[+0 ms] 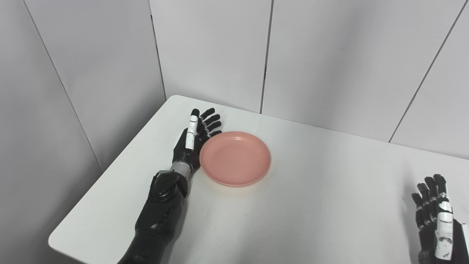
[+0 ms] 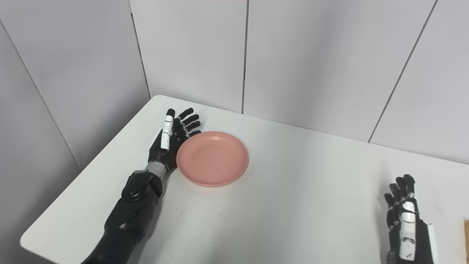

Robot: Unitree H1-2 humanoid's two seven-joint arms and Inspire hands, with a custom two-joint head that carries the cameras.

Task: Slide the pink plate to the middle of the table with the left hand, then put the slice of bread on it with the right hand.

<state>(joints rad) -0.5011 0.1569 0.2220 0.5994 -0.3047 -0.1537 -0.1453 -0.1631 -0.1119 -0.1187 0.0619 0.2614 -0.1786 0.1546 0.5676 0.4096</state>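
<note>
Bracing spread against the pink plate's (image 1: 235, 158) left rim, left hand (image 1: 192, 141) stands ready to push it from the bench's (image 1: 311, 205) far-left corner; right hand (image 1: 436, 216) waits, spread.

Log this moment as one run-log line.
left hand: open, against pink plate's left rim | pink plate: empty, left of centre | right hand: open, idle

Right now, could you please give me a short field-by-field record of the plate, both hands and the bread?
plate: pink plate, empty, on the white table, left of centre
left hand: left hand, open, edge-on against the plate's left rim
right hand: right hand, open, near the table's right edge, holding nothing
bread: only a tan sliver at the right eye view's edge, possibly the slice
</note>
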